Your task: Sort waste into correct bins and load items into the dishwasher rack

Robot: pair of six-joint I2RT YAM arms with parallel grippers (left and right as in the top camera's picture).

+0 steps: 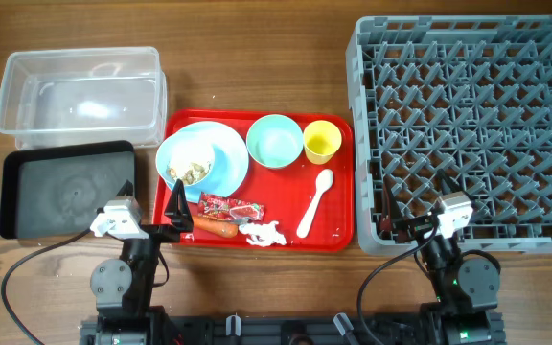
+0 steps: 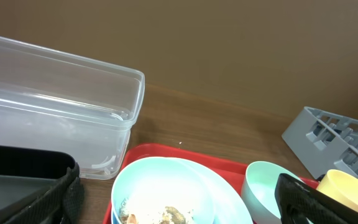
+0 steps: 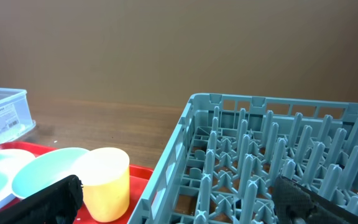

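On the red tray, a large light blue dish (image 1: pixel 217 144) carries what looks like a light blue cup (image 1: pixel 188 163) with beige food scraps (image 1: pixel 191 173) in it. A mint bowl (image 1: pixel 274 140), yellow cup (image 1: pixel 321 142) and white spoon (image 1: pixel 314 203) lie to its right. A red wrapper (image 1: pixel 230 205), carrot stick (image 1: pixel 215 227) and white tissue (image 1: pixel 264 233) lie at the tray's front. The clear tub (image 1: pixel 80 96) and black tray (image 1: pixel 65 187) stand at the left, the grey rack (image 1: pixel 468 125) at the right. My left gripper (image 1: pixel 171 216) (image 2: pixel 173 211) is open and empty by the dish's front. My right gripper (image 1: pixel 422 206) (image 3: pixel 176 208) is open and empty over the rack's front left corner.
The flat red tray (image 1: pixel 338 225) lies between the bins and the rack, almost touching the rack's left wall. Both arm bases and their cables sit at the table's front edge. Bare wood shows in front of the black tray and behind the red tray.
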